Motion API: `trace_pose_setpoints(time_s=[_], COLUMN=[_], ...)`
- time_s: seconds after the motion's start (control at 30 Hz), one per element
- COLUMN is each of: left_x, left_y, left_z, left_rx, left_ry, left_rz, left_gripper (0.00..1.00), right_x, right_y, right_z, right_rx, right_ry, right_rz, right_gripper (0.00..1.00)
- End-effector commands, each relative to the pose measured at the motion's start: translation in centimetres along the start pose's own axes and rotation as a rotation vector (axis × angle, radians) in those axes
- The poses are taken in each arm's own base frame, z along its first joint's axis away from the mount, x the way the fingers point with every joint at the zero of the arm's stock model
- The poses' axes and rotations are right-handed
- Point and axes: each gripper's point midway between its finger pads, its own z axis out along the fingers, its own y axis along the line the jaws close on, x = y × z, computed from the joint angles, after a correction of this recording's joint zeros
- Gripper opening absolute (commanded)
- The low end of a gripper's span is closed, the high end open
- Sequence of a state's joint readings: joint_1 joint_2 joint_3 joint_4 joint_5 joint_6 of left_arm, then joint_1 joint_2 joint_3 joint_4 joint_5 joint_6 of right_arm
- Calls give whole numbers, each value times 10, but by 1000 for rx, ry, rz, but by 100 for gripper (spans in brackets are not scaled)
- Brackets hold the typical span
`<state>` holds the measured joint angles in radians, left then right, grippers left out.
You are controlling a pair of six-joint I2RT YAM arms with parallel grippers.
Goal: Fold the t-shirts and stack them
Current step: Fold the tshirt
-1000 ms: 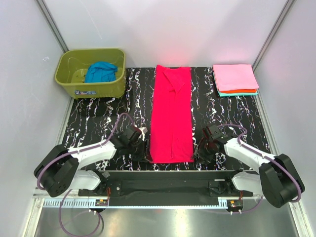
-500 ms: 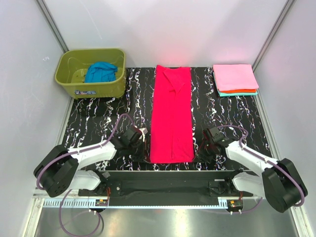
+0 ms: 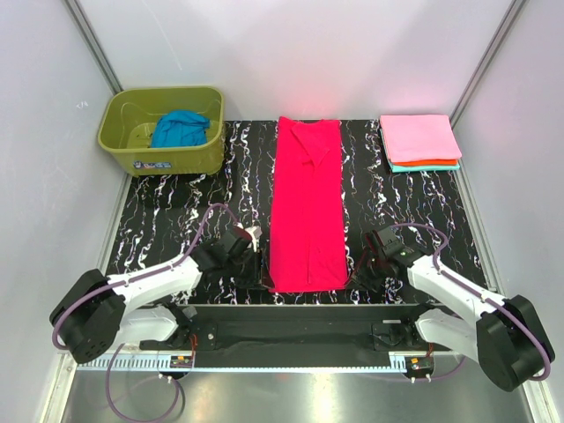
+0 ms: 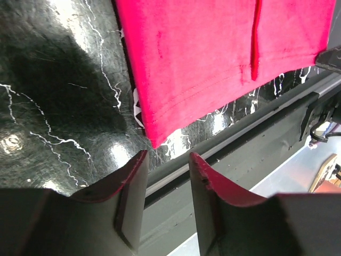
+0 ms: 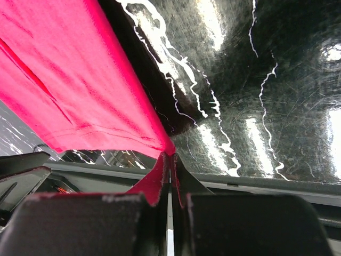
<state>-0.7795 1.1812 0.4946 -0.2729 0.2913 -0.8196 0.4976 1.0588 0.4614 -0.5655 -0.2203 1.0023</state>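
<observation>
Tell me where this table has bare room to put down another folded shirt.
Two bare patches: left of the red shirt, in front of the green tub; right of it, in front of the folded stack. The near edge is crowded: the left gripper and right gripper sit at the shirt's corners.

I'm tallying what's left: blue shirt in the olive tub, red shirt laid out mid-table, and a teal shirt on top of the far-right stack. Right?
Not quite: the top external view shows the light pink t-shirt lying on top there, with the teal t-shirt at the bottom. The rest stands.
</observation>
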Motion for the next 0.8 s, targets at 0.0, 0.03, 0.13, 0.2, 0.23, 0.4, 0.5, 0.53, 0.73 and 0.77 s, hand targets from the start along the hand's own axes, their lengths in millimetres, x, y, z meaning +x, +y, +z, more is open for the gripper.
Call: trace_pose_setpoints(time_s=[0.0,0.03,0.13,0.2,0.23,0.4,0.5,0.53,0.73,0.77], left_x=[-5,-5,-4,0,0,1,0,2,15,17], left_y=[2,3,7,9,8,6,0,1,-22,-24], left_z=[3,5,11,15,17,21,18,17,6,4], left_rx=[-20,-20,-28,-32,-28,-22,-8,-16,13,16], left_ry=[-28,-28,-26,-9,-8,-2,-14,-8,-3,-4], left_rz=[-8,-10,-19,-25,-23,-25,-17,-19,8,10], left_gripper=[42,42,42,41,41,12,0,0,0,0], right_x=[-3,-4,-4,-2,-3,1,6,7,11,13], right_y=[4,5,6,5,6,4,-3,-5,-12,-15], right_z=[-5,-6,-7,-7,-7,-8,-10,-11,-40,-45], right_rx=[-8,-10,-19,-21,-24,-23,4,16,43,55], right_ry=[-29,-30,-33,-29,-31,-19,6,9,-15,-12], right_rz=[-5,-6,-6,-2,-1,1,-19,-28,-61,-55], right_gripper=[0,0,0,0,0,0,0,0,0,0])
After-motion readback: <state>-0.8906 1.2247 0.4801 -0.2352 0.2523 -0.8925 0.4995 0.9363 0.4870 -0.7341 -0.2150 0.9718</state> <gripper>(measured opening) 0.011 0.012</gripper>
